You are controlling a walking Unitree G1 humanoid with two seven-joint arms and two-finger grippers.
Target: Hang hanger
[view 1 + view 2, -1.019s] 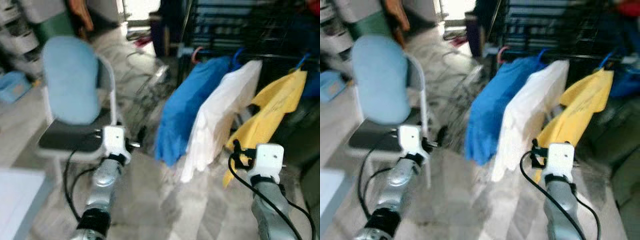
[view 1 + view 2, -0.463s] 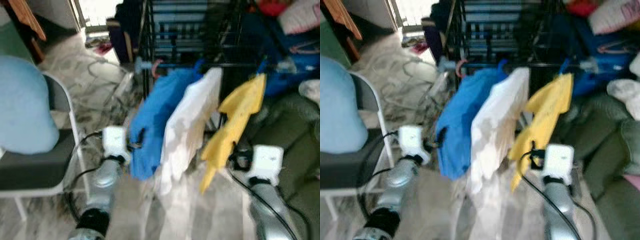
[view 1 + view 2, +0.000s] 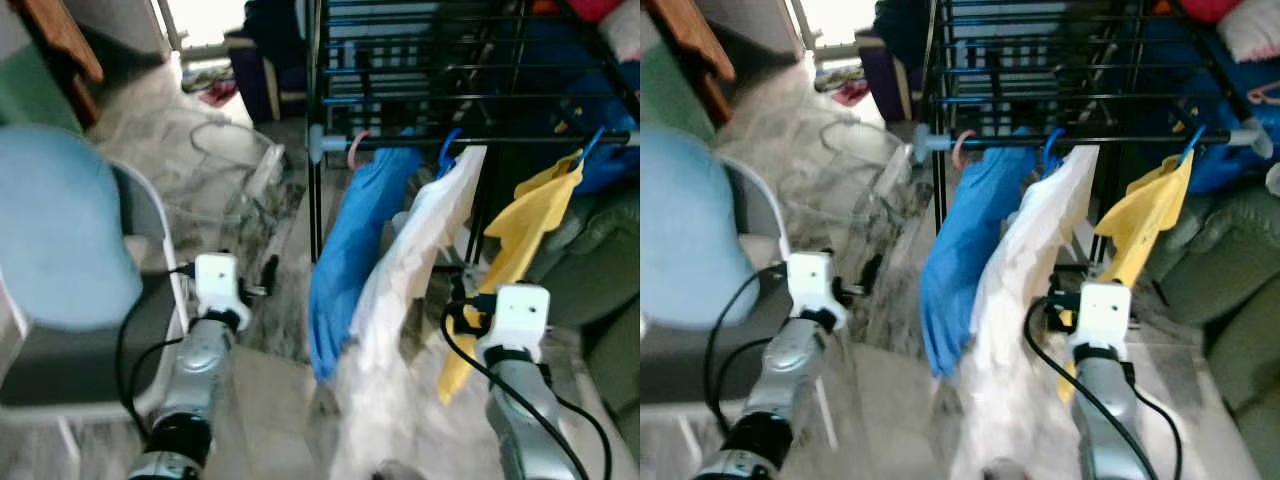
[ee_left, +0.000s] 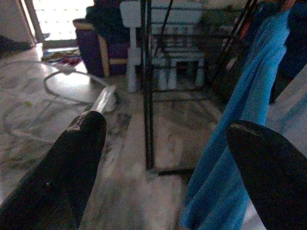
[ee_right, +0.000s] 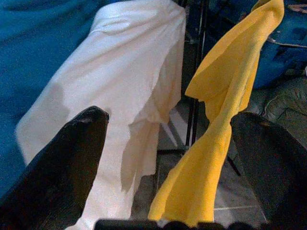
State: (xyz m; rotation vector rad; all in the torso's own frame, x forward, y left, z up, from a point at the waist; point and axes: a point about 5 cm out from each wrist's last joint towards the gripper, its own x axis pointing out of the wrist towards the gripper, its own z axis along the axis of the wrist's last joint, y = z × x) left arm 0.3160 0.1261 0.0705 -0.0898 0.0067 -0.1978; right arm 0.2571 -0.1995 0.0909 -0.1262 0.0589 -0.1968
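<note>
A black clothes rack [image 3: 470, 140] stands ahead with three garments on hangers along its rail. These are a blue shirt [image 3: 355, 250] on a pink hanger, a white shirt [image 3: 410, 270] on a blue hanger and a yellow shirt [image 3: 520, 225] on a blue hanger. My left gripper [image 4: 163, 129] is open and holds nothing. It is raised left of the blue shirt [image 4: 240, 120], short of the rack's leg [image 4: 147, 96]. My right gripper [image 5: 170, 120] is open and empty too, pointing at the gap between the white shirt [image 5: 110, 86] and the yellow shirt [image 5: 216, 124].
A grey chair with a light blue cushion [image 3: 60, 240] stands close on my left. Cables [image 3: 225, 150] trail over the marble floor beyond it. A green sofa [image 3: 600, 290] sits to the right of the rack, with a purple chair [image 3: 255, 70] at the back.
The camera has swung towards the rack, which now looks nearer and more centred. Both arms keep the same raised pose.
</note>
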